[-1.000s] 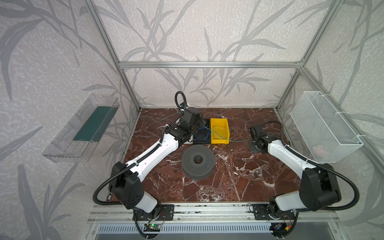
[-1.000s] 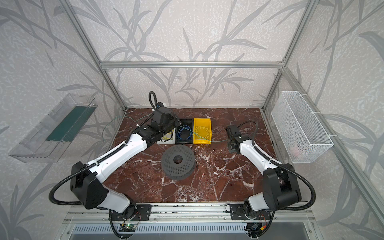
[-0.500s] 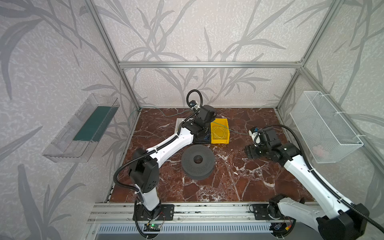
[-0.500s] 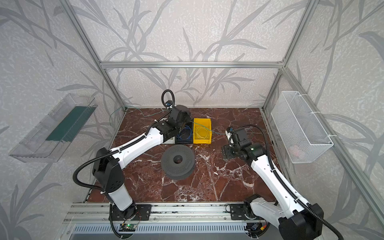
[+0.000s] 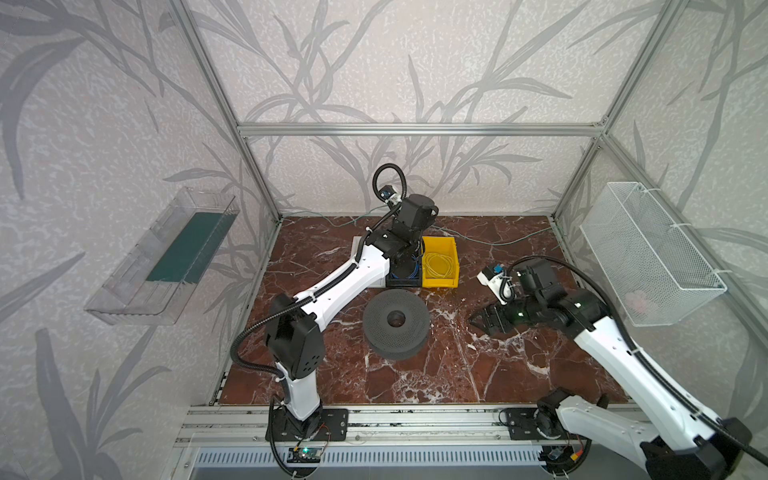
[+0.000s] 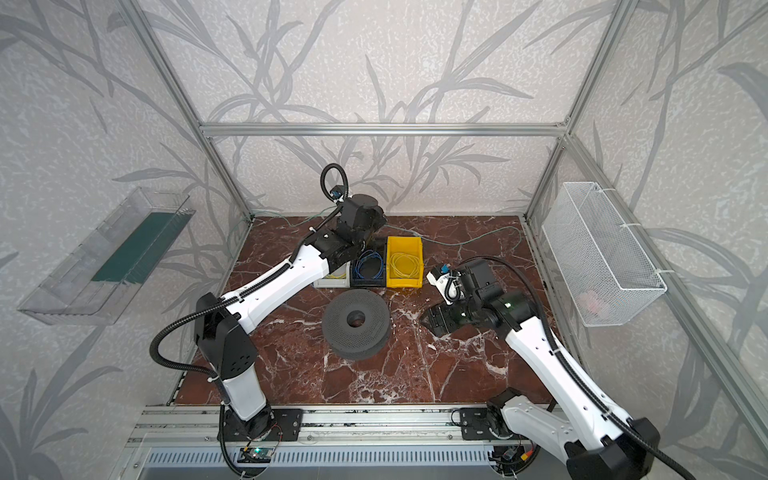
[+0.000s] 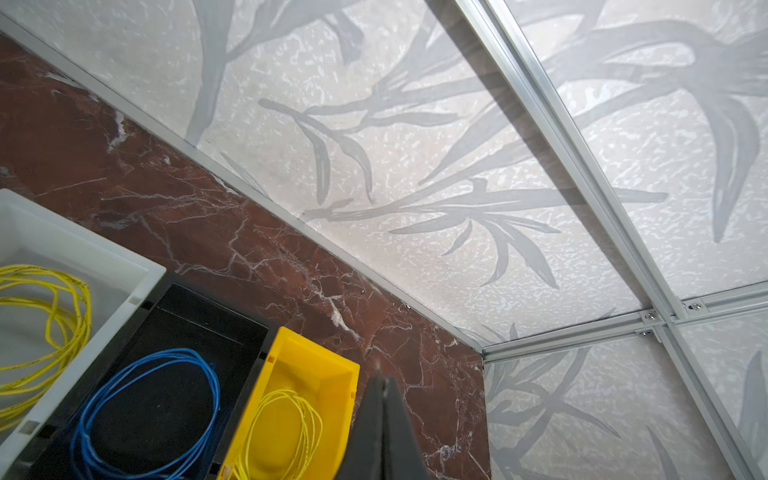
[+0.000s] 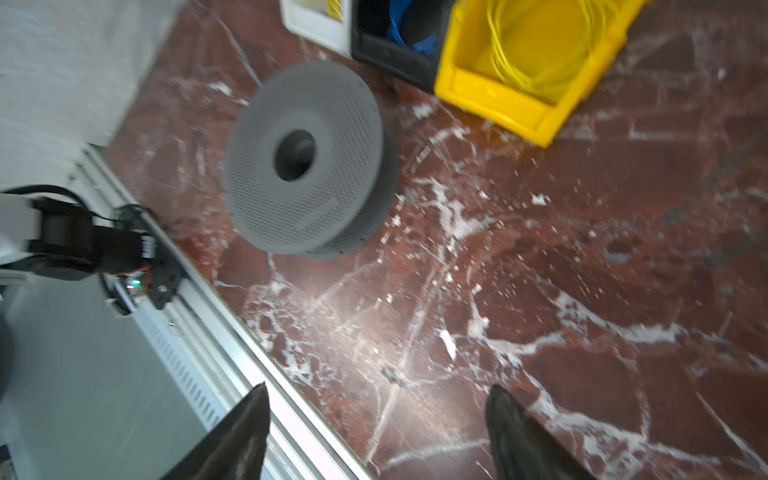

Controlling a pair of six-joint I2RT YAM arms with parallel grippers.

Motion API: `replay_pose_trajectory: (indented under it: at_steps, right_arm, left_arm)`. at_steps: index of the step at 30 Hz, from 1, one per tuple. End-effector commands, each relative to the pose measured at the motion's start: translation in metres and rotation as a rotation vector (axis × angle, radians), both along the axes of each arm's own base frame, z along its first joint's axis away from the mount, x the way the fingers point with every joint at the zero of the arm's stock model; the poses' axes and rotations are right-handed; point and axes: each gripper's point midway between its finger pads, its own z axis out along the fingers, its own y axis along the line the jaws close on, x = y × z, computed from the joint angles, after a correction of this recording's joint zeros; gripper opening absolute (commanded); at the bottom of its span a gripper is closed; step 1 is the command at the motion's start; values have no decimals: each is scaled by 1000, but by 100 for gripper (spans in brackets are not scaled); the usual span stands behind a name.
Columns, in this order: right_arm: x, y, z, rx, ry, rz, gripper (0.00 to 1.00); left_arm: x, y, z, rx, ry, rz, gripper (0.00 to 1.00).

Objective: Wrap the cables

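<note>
Red marble tabletop (image 5: 457, 374), leafy grey wallpaper on every wall, and the cable (image 5: 503, 244) is lying far back. It is a thin teal-green line running side to side along the rear edge, behind the row of bins, and both top views are showing that same cable (image 6: 457, 244). It is looking slack and gently wavy, not yet coiled.

The left arm (image 5: 345, 282) is reaching right over the bins toward that back strip, so it is the nearer one by a good way. The left fingers (image 7: 370, 432) are pressed together, and no cable is showing between them in the wrist view, so I cannot tell whether they are pinching it. The right fingers (image 8: 243, 436) are spread wide and empty. They are hovering well above the table, to the right of the grey spool (image 5: 395, 324), with the cable well apart from them, off toward the back wall.

That spool is a perforated, matte drum with a dark centre hole, lying flat. Behind it the yellow bin (image 6: 405, 282) is holding a pale yellow coil, and the black bin (image 6: 368, 284) a glossy blue coil. Both bins look like hard plastic.

My read is that the cable has to come forward to the spool, and the left side is better placed to fetch it.
</note>
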Motion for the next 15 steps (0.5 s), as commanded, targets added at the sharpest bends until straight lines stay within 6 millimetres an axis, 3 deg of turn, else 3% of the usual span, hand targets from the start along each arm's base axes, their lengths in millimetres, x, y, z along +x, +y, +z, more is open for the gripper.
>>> replay_pose_trajectory:
  at_steps: [1, 4, 7, 11, 15]
  right_arm:
    - [-10, 23, 77, 221, -157, 103, 80]
    - [5, 26, 113, 239, -277, 102, 75]
    - [35, 25, 128, 167, -361, 69, 75]
    - [71, 36, 123, 118, -416, 76, 77]
    - [98, 56, 103, 121, -403, 120, 78]
  left_arm:
    - [-4, -7, -25, 64, 45, -10, 0]
    - [-9, -19, -39, 19, 48, -56, 0]
    - [-17, -26, -45, 2, 62, -79, 0]
    - [-31, -29, -46, 13, 61, -105, 0]
    - [-44, -29, -47, 4, 68, -139, 0]
